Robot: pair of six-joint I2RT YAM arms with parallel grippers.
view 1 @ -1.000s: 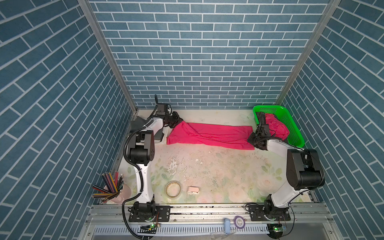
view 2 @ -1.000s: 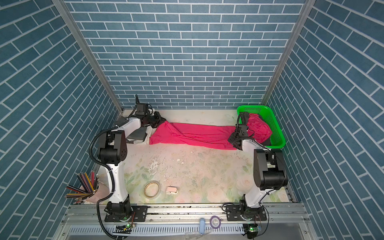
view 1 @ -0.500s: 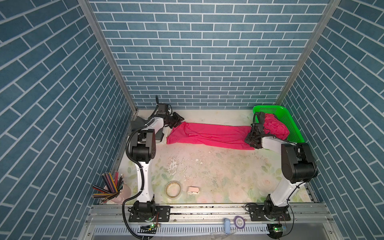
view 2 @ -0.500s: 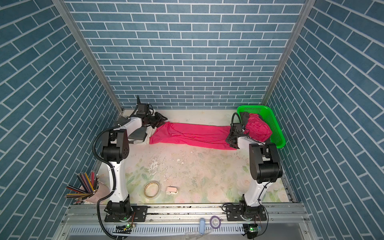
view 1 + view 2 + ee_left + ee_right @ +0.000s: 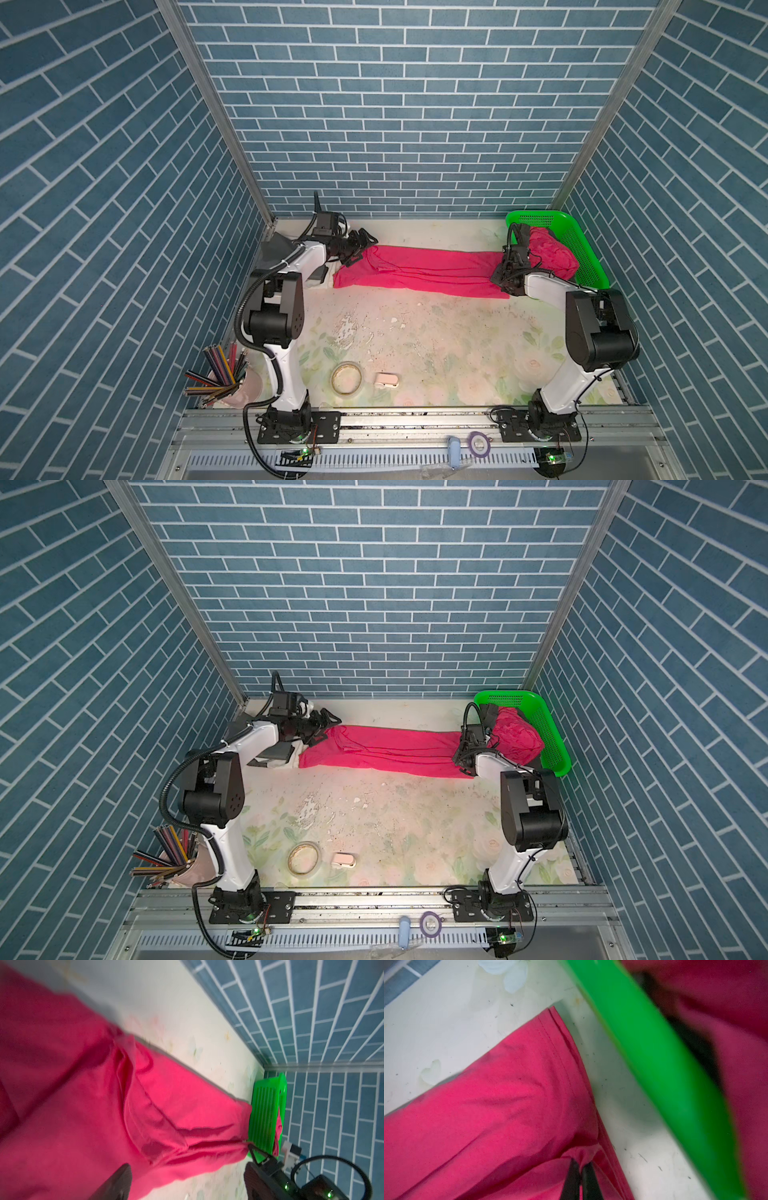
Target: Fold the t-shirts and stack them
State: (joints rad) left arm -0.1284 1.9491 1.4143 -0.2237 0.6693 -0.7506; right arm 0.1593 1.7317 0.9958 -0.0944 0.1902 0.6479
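One long magenta-pink cloth t-shirt (image 5: 424,272) lies stretched across mid-frame on your pale, scuffed floral tabletop (image 5: 436,340). Left gripper (image 5: 360,250), centre-left: jaws spread wide at the shirt's end. Right gripper (image 5: 498,279), centre-right: jaws pinched together on a shirt fold, beside the bright green plastic mesh basket (image 5: 582,253). Blue brick-patterned walls (image 5: 395,104) enclose your table on three sides.

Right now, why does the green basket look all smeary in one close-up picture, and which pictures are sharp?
Right wrist view: the green basket is very near the lens, so its rim smears, while the pink t-shirt shows crisp hem stitches. Left wrist view: the near cloth is fuzzy, the far basket clearer. Both top views: sharp, evenly lit, side walls leaning outward.
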